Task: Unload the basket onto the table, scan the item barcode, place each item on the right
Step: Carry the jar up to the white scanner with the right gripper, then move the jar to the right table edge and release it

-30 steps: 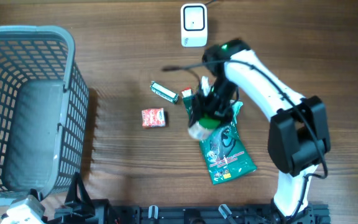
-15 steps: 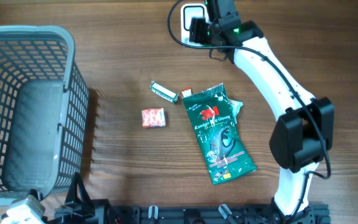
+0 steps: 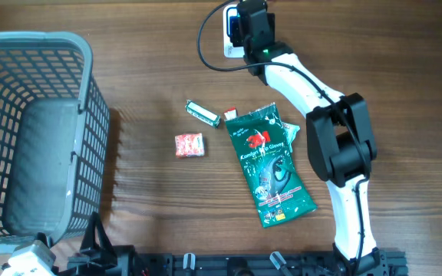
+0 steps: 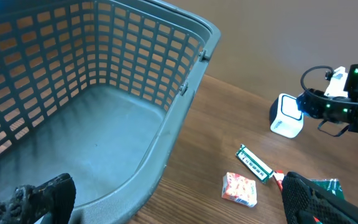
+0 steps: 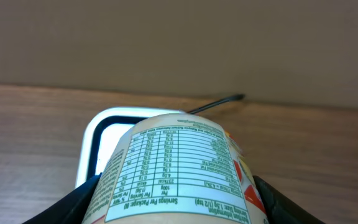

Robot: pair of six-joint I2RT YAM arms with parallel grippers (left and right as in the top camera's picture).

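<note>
At the far edge of the wooden surface [image 3: 144,192], the right claw [image 5: 176,208] is closed on a pale tub [image 5: 173,168], its dark fingers [image 5: 73,205] pressing either side of the container. We see the tub held just in front of the white scanner [image 5: 91,146], whose rounded frame shows behind and to the left of it in the right wrist view. The tub's printed nutrition table faces that camera. We cannot make out a barcode, nor tell whether the tub touches the scanner. From overhead the right arm stretches from the near edge to the scanner and hides the tub beneath the claw.

Mid-surface lies a green bag of gloves [image 3: 271,165], flat and slanted, with a small red-and-white item [image 3: 230,114] at its upper left corner. Just left of that item rests a slim green pack [image 3: 202,113], and below that a small red packet [image 3: 189,145], apart from the others.

The grey basket [image 3: 83,100] stands at the left side of the surface, nothing showing inside it. The left claw [image 4: 179,198] hangs at the basket's near corner with its jaws spread wide, gripping nothing.
</note>
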